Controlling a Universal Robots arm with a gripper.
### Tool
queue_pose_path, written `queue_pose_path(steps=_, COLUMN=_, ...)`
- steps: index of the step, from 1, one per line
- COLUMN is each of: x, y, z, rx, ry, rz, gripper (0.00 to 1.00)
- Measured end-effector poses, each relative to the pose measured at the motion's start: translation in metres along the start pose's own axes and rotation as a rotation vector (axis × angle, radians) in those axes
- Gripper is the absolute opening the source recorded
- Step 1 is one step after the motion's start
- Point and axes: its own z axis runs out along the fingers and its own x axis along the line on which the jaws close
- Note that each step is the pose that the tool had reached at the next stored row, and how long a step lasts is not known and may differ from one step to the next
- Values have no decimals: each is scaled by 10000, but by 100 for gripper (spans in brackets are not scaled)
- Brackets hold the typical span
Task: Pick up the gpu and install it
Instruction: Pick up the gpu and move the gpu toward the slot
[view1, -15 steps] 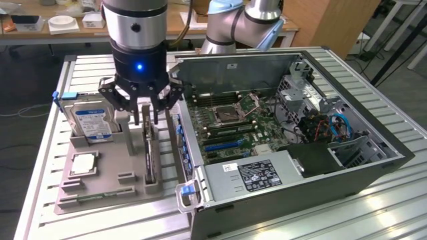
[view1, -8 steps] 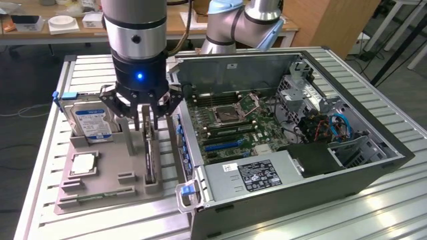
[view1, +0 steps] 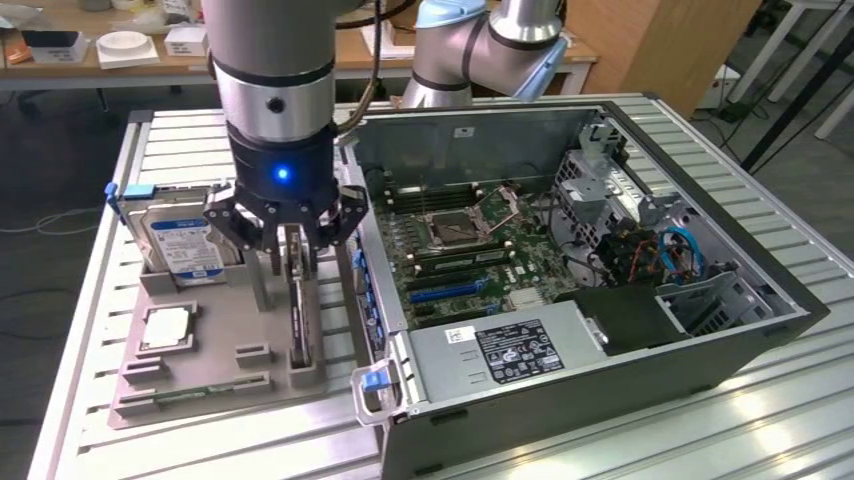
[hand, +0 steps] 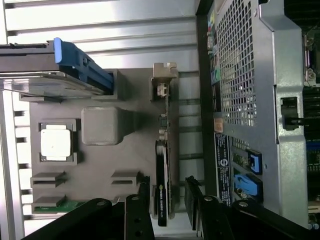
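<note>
gpu (view1: 299, 322) | on edge in tray (view1: 200, 385), long axis along case (view1: 641, 385) | hand (view1: 296, 262) apart, astride it

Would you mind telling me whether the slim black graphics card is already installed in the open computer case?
Not installed: the black gpu stands on edge in the grey holder tray, outside the case.

Light: bright, even, from overhead.
Glare: white sheen on the slatted table (view1: 761, 420) at five o'clock in the exterior view; the computer case (hand: 250, 75) mesh is washed pale in the wrist view.
Shadow: case interior dark at four o'clock.
</note>
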Motion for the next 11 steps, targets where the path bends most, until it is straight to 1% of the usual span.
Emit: queue_pose_path(steps=11, x=13, y=-79, z=197, rx=1, ry=0, rz=-7, gripper=42)
